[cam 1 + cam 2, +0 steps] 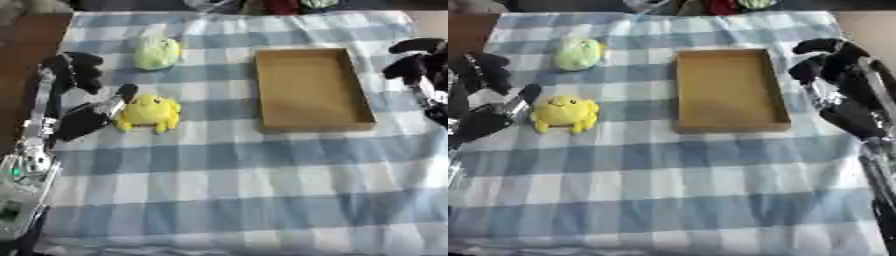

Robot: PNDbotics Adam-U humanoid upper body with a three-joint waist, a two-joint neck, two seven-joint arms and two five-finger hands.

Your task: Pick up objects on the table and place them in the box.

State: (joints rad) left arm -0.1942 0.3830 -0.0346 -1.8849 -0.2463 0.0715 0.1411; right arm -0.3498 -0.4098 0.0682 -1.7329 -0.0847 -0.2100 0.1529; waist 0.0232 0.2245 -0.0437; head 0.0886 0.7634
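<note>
1. Left robot hand (87,95): sits at the near-left of the worktop (245,190), fingers spread and unclenched, holding nothing. One finger reaches toward the yellow toy but is held well above its height, not touching it.
2. Yellow plush toy (149,113): lies flat on the checked cloth, directly to the right of the left robot hand. Judged the item of the current step. It looks soft, so it should give under the fingers.
3. Green plush toy (157,53): beyond the left robot hand and a little to its right, apart from the yellow toy, untouched.
4. Cardboard box (311,120): open-topped and with nothing in it, well to the right of the left robot hand, between the two hands.
5. Right robot hand (833,62): just beside the box's right wall, fingers spread, grasping nothing visible.
6. Handling note: the hand should straddle the yellow toy with thumb on one side and fingers on the other, close round its body, lift clear of the cloth, carry right, and release only once past the box's left wall.
</note>
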